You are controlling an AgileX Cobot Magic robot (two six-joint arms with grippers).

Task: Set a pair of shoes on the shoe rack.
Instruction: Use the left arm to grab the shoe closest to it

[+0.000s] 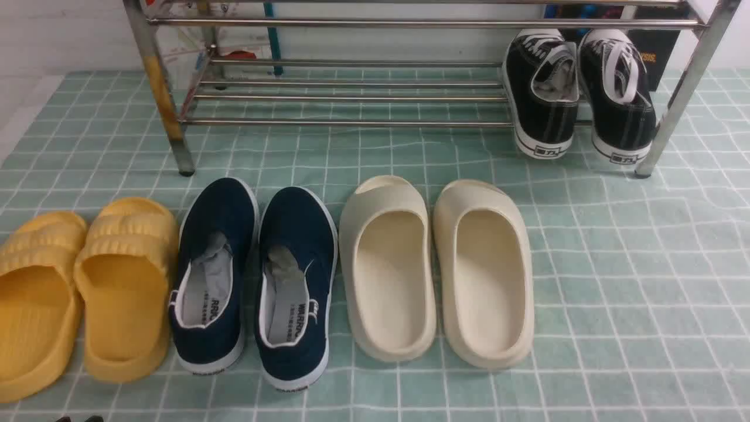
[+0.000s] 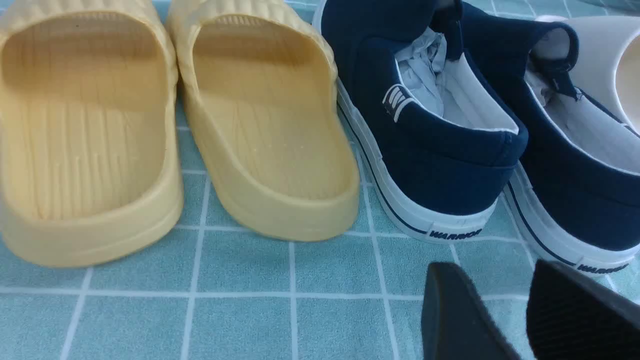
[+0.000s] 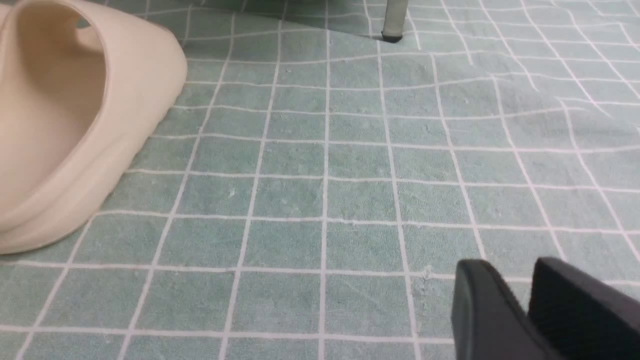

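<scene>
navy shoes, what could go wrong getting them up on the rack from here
1. The navy shoes sit squeezed between the yellow slides and cream slides, so the left claw may bump or catch a neighbour.
2. The black sneakers fill the right end of the shoe rack; placing there risks a collision.
3. The rack is only thin bars, so a shoe set down off-square could tip.

The left gripper (image 2: pixel 492 272) has 2 black fingers (image 2: pixel 460 320) with a matte finish and rounded tips. The inward face of 1 finger carries a finely ribbed pad (image 2: pixel 575 320). The right gripper (image 3: pixel 507 270) has 2 black fingers of the same shape; 1 inward face shows a similar fine texture.
</scene>
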